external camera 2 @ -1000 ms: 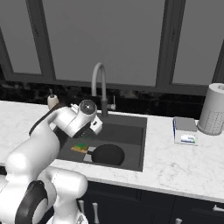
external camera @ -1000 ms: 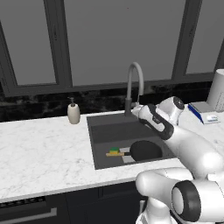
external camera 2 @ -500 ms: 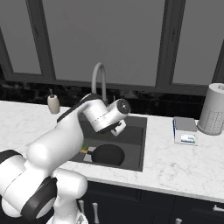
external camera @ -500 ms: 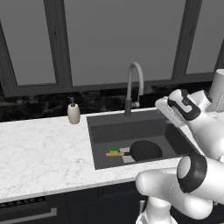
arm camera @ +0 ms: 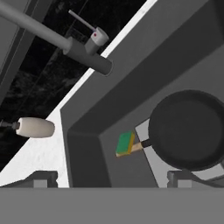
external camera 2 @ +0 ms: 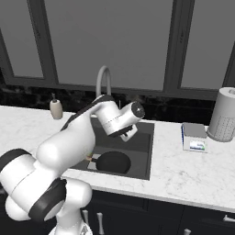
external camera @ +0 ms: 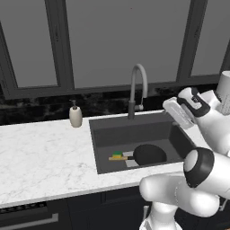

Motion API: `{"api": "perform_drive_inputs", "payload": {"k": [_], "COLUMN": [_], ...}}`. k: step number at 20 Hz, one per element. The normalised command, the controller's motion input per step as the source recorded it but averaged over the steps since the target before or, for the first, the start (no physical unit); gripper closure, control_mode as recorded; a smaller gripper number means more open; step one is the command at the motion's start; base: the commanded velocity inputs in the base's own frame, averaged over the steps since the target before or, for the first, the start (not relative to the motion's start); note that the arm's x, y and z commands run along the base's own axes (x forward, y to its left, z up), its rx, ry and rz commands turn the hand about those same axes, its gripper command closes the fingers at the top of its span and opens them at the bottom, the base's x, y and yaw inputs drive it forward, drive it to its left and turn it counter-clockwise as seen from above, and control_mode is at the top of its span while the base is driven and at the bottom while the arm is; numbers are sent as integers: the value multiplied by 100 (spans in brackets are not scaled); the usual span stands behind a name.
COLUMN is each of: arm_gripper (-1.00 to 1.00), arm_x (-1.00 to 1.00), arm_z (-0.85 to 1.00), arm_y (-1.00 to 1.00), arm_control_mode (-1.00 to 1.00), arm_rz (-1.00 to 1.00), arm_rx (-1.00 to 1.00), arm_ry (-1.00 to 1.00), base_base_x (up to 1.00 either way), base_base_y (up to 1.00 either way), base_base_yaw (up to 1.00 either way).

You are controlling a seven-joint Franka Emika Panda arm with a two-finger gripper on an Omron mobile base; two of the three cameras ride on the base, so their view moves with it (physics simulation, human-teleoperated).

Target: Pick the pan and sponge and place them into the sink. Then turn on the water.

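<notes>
The black pan [external camera: 149, 154] lies on the bottom of the dark sink [external camera: 130, 132], with its wooden handle pointing left. The green and yellow sponge [external camera: 119, 156] rests at the end of that handle. In the hand view the pan [arm camera: 190, 129] and the sponge [arm camera: 125, 143] lie side by side below the faucet [arm camera: 65, 43]. My gripper [arm camera: 111, 179] is open with nothing between its widely spread tips. It hovers over the right part of the sink [external camera 2: 143, 158], above the pan [external camera 2: 112, 162]. Water is out of view.
A beige soap dispenser [external camera: 75, 117] stands on the marble counter left of the sink. The arched faucet [external camera: 137, 87] rises behind the basin. To the right stand a small box [external camera 2: 193, 137] and a paper towel roll [external camera 2: 223, 114].
The arm has swung right, from over the sink's middle to its right side. The gripper stayed open. Pan and sponge have not moved.
</notes>
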Motion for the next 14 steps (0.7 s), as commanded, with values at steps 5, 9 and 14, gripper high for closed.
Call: {"api": "perform_drive_inputs", "payload": {"k": [5, 9, 14], "arm_gripper": [-100, -100, -100], "arm_x": [65, 61, 56], "arm_z": [-30, -19, -9], "arm_y": [0, 0, -8], "arm_control_mode": [-100, -100, -100], "arm_rz": [1, 8, 6], "arm_rx": [6, 9, 2], "arm_ry": [-2, -4, 0], "base_base_x": [0, 0, 0], "base_base_y": [0, 0, 0], "base_base_yaw": [0, 0, 0]}}
